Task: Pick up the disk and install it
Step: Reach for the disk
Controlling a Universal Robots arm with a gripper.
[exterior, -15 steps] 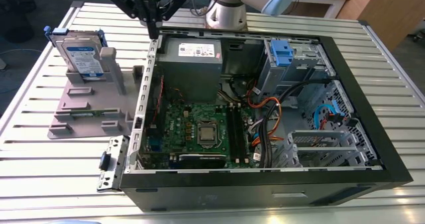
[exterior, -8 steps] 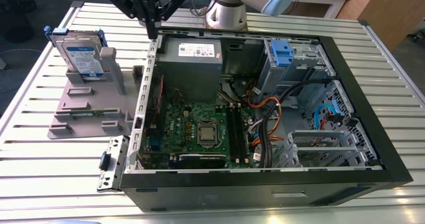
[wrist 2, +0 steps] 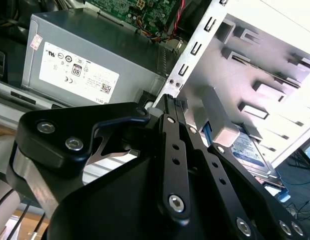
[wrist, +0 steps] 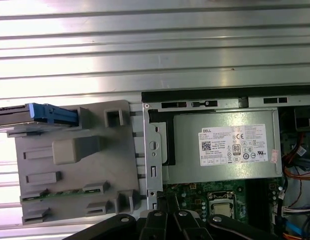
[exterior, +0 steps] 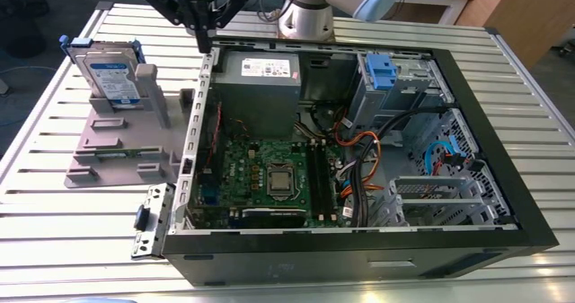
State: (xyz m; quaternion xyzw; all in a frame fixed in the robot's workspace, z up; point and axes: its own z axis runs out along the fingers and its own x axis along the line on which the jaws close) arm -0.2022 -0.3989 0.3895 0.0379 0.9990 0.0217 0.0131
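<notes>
Silver-grey flat disk (exterior: 112, 79) stands in grey holder (exterior: 126, 153).

Slatted metal table (exterior: 54, 202) (glare-streaked), wooden cabinet (exterior: 526, 13) behind.

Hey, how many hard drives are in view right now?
1. The hard drive stands on edge in the grey holder, at the exterior view's left of the computer case. More may be hidden inside it.

Silver-grey disk (exterior: 114, 79) in a blue bracket stands on edge on the grey holder (exterior: 117, 148)
</notes>
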